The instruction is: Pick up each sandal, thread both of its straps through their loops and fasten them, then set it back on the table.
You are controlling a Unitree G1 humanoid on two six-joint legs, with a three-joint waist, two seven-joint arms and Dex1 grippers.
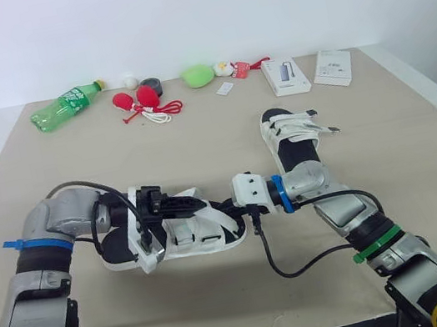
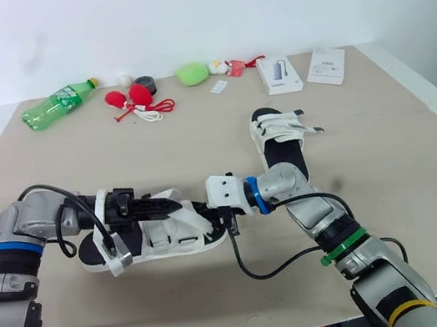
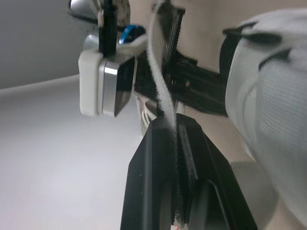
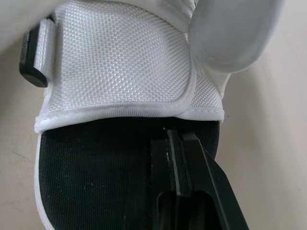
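Threading a strap on the first shoe looks like the step in hand. The white sandal with a black footbed [image 1: 188, 238] lies on the tan table [image 1: 198, 142], near and left of centre, between the two arms. The left gripper [image 3: 168, 127] has its fingers closed on a white fabric strap [image 3: 160, 91], held up off the upper. The right gripper [image 4: 175, 136] has its fingers pressed together with nothing between them, tips on the footbed at the sandal's right end, probably steadying it. Next, the strap end must be steered into its loop, which calls for careful alignment. The second white sandal [image 1: 291, 135] lies farther right.
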